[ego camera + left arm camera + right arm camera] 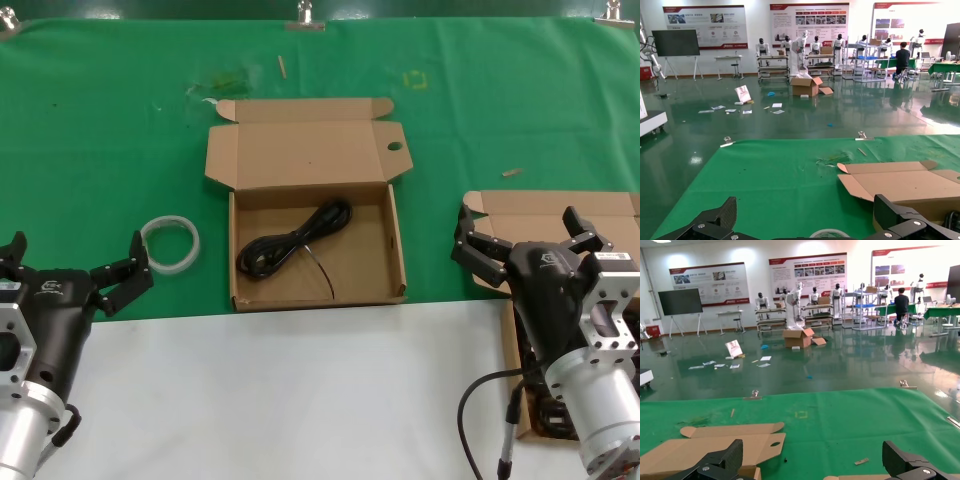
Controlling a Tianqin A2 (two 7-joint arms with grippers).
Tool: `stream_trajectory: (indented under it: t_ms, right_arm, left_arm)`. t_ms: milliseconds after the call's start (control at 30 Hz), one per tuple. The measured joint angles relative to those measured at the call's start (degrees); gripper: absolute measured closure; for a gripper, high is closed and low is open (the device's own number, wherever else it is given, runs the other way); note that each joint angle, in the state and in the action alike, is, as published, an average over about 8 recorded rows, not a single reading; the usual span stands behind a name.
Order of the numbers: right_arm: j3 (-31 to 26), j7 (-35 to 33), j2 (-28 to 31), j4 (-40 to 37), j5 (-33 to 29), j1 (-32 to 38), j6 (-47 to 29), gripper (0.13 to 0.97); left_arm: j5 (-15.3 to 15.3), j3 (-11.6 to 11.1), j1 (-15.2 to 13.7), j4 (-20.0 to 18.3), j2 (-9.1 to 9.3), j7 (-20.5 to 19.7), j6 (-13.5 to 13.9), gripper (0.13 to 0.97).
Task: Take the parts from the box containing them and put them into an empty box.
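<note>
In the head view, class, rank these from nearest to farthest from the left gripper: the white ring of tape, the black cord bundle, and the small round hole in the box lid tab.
Measured from the left gripper:
1. White ring of tape, just beyond its open jaws, left of the brown cardboard box.
2. Black cord bundle, lying inside that box.
3. Small round hole in the lid tab, at the far right of the box.

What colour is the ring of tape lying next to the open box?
White. The ring of tape shows best in the head view, on the green cloth.

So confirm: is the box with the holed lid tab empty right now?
No. In the head view, a black cord bundle lies inside the box with the holed lid tab.
</note>
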Motion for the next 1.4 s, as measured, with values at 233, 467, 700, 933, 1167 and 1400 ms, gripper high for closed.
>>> stream_trajectory:
  t_ms: [233,467,700,933,1167,1400]
  right_arm:
    - [0.0,0.0,0.0,0.0,0.0,0.0,0.0,0.129]
    - [0.0,0.0,0.0,0.0,0.0,0.0,0.0,0.129]
    - [0.0,0.0,0.0,0.0,0.0,0.0,0.0,0.129]
    - [0.0,0.0,0.0,0.0,0.0,0.0,0.0,0.129]
    - [0.0,0.0,0.0,0.0,0.0,0.0,0.0,0.129]
    - [0.0,0.0,0.0,0.0,0.0,0.0,0.0,0.129]
  left_arm:
    - [0.0,0.0,0.0,0.0,0.00,0.0,0.0,0.132]
    - [0.0,0.0,0.0,0.0,0.00,0.0,0.0,0.132]
    - [0.0,0.0,0.0,0.0,0.00,0.0,0.0,0.132]
    - [0.0,0.0,0.0,0.0,0.00,0.0,0.0,0.132]
    - [0.0,0.0,0.0,0.0,0.00,0.0,0.0,0.132]
    - [0.0,0.0,0.0,0.0,0.00,0.0,0.0,0.132]
